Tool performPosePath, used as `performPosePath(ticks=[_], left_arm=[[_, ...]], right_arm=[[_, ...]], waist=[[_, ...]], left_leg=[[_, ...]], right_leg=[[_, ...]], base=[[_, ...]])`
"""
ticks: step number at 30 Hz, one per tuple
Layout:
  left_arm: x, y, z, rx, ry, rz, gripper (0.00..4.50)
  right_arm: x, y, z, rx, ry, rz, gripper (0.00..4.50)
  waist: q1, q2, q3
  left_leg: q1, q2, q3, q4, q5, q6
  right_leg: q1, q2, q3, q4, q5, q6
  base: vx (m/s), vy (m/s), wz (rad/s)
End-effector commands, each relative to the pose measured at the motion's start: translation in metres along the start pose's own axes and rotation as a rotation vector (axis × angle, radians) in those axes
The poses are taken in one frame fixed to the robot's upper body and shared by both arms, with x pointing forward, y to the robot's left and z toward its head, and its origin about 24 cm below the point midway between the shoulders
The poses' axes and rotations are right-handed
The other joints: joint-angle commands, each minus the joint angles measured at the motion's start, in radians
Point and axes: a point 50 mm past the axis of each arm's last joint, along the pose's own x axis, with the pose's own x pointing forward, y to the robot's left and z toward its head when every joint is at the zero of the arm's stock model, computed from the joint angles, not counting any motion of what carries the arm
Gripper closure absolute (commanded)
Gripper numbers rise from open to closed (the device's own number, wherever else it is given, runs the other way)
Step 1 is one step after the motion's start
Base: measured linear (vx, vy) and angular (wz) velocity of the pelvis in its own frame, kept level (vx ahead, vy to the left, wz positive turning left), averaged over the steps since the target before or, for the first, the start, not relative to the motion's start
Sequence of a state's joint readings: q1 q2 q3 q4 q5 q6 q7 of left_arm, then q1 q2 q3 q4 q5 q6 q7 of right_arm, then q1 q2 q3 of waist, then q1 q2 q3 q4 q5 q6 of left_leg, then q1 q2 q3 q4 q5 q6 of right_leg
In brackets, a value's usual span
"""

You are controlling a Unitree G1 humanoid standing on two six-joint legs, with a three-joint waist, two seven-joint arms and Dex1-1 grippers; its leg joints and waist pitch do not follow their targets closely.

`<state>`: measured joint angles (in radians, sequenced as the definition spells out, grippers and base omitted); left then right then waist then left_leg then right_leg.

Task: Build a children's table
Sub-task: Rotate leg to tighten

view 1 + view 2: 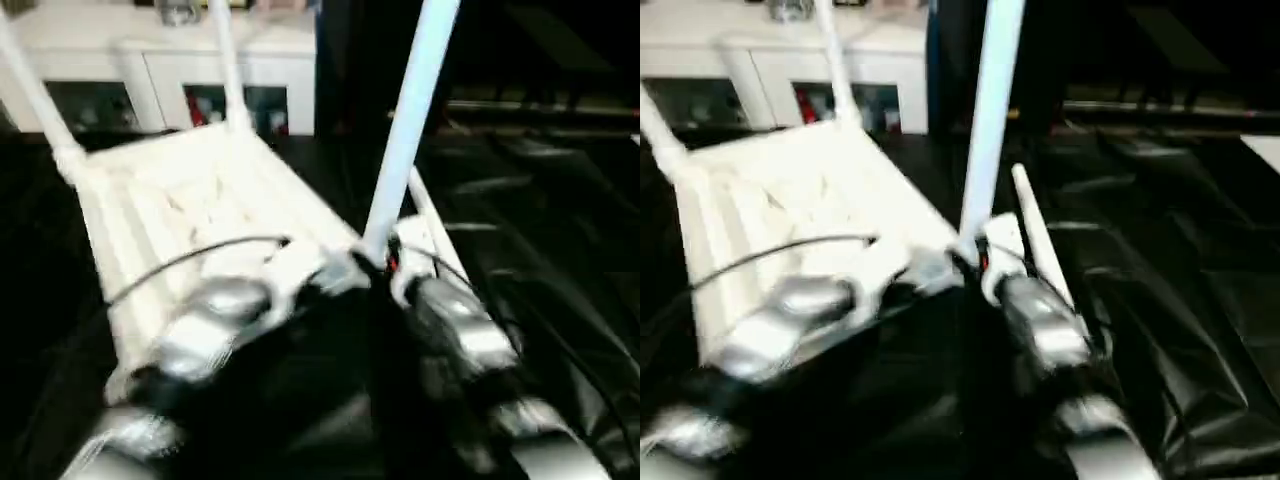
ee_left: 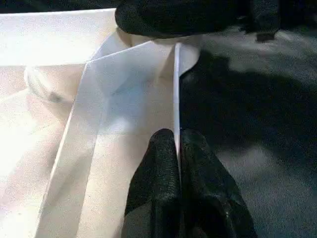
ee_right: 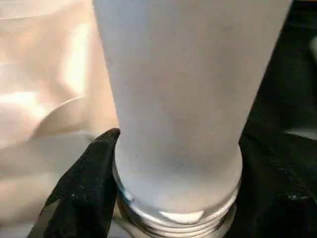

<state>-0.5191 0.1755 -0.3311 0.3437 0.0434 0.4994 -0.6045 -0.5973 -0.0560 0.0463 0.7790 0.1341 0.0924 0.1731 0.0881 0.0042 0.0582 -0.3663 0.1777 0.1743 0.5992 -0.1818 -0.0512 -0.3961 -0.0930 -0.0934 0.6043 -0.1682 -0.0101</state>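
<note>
Presently the left gripper [image 2: 177,148] is pinched on the tabletop [image 1: 180,210] rim, steadying it. The right gripper [image 3: 173,198] clasps the leg [image 1: 405,130] base, evidently seating it in the near socket; two legs already stand.

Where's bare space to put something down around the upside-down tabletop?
Bare dark floor lies to the robot's right of the tabletop, beyond the loose leg. It is crowded at the near right corner, where the left gripper pinches the rim and the right gripper grips the near leg.
</note>
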Motion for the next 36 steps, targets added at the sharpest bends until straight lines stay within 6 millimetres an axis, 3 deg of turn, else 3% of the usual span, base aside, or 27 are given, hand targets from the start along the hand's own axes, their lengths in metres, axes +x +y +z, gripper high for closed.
performPosePath(ticks=[1,2,7,8,9,10,11,15,17,19,23,26,29,32,36], left_arm=[[0.005,0.0,0.0,-0.007,0.017,0.055,4.5],[0.012,-0.006,0.003,0.006,0.027,0.061,4.5],[0.012,-0.009,0.002,0.046,0.025,0.049,4.5],[0.009,-0.008,0.002,0.058,0.013,0.038,4.5],[0.009,-0.008,0.002,0.059,0.013,0.037,4.5],[0.008,-0.008,0.002,0.062,0.009,0.031,4.5],[0.007,-0.009,0.003,0.068,-0.002,0.018,4.5],[-0.001,-0.009,0.002,0.096,-0.031,-0.03,4.5],[-0.007,-0.008,0.0,0.128,-0.054,-0.056,4.5],[-0.01,-0.008,0.0,0.138,-0.065,-0.073,4.5],[-0.027,-0.005,-0.008,0.15,-0.087,-0.155,4.5],[-0.043,0.0,-0.013,0.163,-0.101,-0.225,4.5],[-0.048,0.001,-0.013,0.169,-0.106,-0.256,4.5],[-0.057,0.002,-0.013,0.174,-0.104,-0.32,4.5],[-0.062,0.005,-0.013,0.186,-0.101,-0.351,4.5]], right_arm=[[-0.004,-0.013,-0.026,0.022,0.12,-0.132,1.74],[0.002,-0.003,-0.023,0.017,0.113,-0.131,1.74],[0.006,0.007,-0.019,0.042,0.082,-0.074,1.74],[0.007,0.011,-0.014,0.082,0.048,-0.027,1.18],[0.007,0.011,-0.013,0.083,0.043,-0.022,1.18],[0.007,0.011,-0.011,0.081,0.027,-0.017,1.05],[0.007,0.011,-0.009,0.091,0.013,-0.008,1.05],[0.006,0.0,0.004,0.087,-0.066,0.004,0.65],[0.001,-0.007,0.013,0.071,-0.12,0.049,0.45],[-0.002,-0.009,0.015,0.055,-0.133,0.089,0.26],[-0.029,-0.014,0.014,-0.113,-0.115,0.373,0.13],[-0.059,-0.019,0.008,-0.234,-0.051,0.609,0.13],[-0.067,-0.02,0.008,-0.25,-0.03,0.667,0.13],[-0.074,-0.018,0.007,-0.27,-0.012,0.741,0.13],[-0.072,-0.014,0.007,-0.279,0.0,0.748,0.13]], waist=[[-0.004,-0.005,-0.06],[-0.005,-0.006,-0.06],[-0.004,-0.004,-0.062],[-0.004,-0.003,-0.063],[-0.005,-0.004,-0.063],[-0.004,-0.005,-0.064],[-0.002,-0.002,-0.064],[0.001,-0.002,-0.067],[0.006,-0.006,-0.072],[0.009,-0.009,-0.071],[0.02,-0.007,-0.07],[0.028,-0.007,-0.07],[0.024,-0.006,-0.067],[0.019,-0.004,-0.064],[0.019,-0.006,-0.064]], left_leg=[[0.028,0.041,-0.024,-0.076,-0.377,-0.038],[0.023,0.043,-0.026,-0.08,-0.385,-0.033],[0.02,0.047,-0.03,-0.087,-0.409,-0.03],[0.019,0.047,-0.031,-0.089,-0.42,-0.03],[0.018,0.048,-0.032,-0.09,-0.421,-0.029],[0.013,0.048,-0.031,-0.091,-0.406,-0.027],[0.017,0.049,-0.029,-0.09,-0.403,-0.025],[0.012,0.047,-0.025,-0.088,-0.353,-0.016],[0.006,0.05,-0.023,-0.087,-0.303,-0.001],[0.007,0.048,-0.018,-0.085,-0.269,0.014],[0.001,0.051,-0.017,-0.085,-0.216,0.038],[0.003,0.054,-0.017,-0.085,-0.237,0.042],[0.001,0.052,-0.017,-0.088,-0.251,0.045],[0.008,0.052,-0.019,-0.088,-0.301,0.024],[0.008,0.055,-0.02,-0.091,-0.298,0.019]], right_leg=[[0.022,-0.07,0.042,-0.112,-0.55,-0.098],[0.025,-0.068,0.04,-0.113,-0.551,-0.089],[0.028,-0.071,0.039,-0.111,-0.511,-0.086],[0.028,-0.072,0.04,-0.11,-0.504,-0.089],[0.03,-0.072,0.039,-0.108,-0.497,-0.091],[0.032,-0.072,0.041,-0.105,-0.476,-0.099],[0.029,-0.075,0.044,-0.106,-0.469,-0.109],[0.033,-0.074,0.047,-0.1,-0.428,-0.13],[0.04,-0.075,0.05,-0.092,-0.376,-0.137],[0.037,-0.069,0.051,-0.088,-0.334,-0.153],[0.044,-0.063,0.052,-0.078,-0.277,-0.159],[0.046,-0.064,0.055,-0.08,-0.301,-0.148],[0.043,-0.064,0.054,-0.083,-0.324,-0.156],[0.036,-0.067,0.053,-0.094,-0.414,-0.148],[0.035,-0.066,0.056,-0.091,-0.403,-0.151]], base=[[0.0,0.0,0.0],[0.0,0.0,0.0],[0.0,0.0,0.0],[0.0,0.0,0.0],[0.0,0.0,0.0],[0.0,0.0,0.0],[0.0,0.0,0.0],[0.0,0.0,0.0],[0.0,0.0,0.0],[0.0,0.0,0.0],[0.0,0.0,0.0],[0.0,0.0,0.0],[0.0,0.0,0.0],[0.0,0.0,0.0],[0.0,0.0,0.0]])
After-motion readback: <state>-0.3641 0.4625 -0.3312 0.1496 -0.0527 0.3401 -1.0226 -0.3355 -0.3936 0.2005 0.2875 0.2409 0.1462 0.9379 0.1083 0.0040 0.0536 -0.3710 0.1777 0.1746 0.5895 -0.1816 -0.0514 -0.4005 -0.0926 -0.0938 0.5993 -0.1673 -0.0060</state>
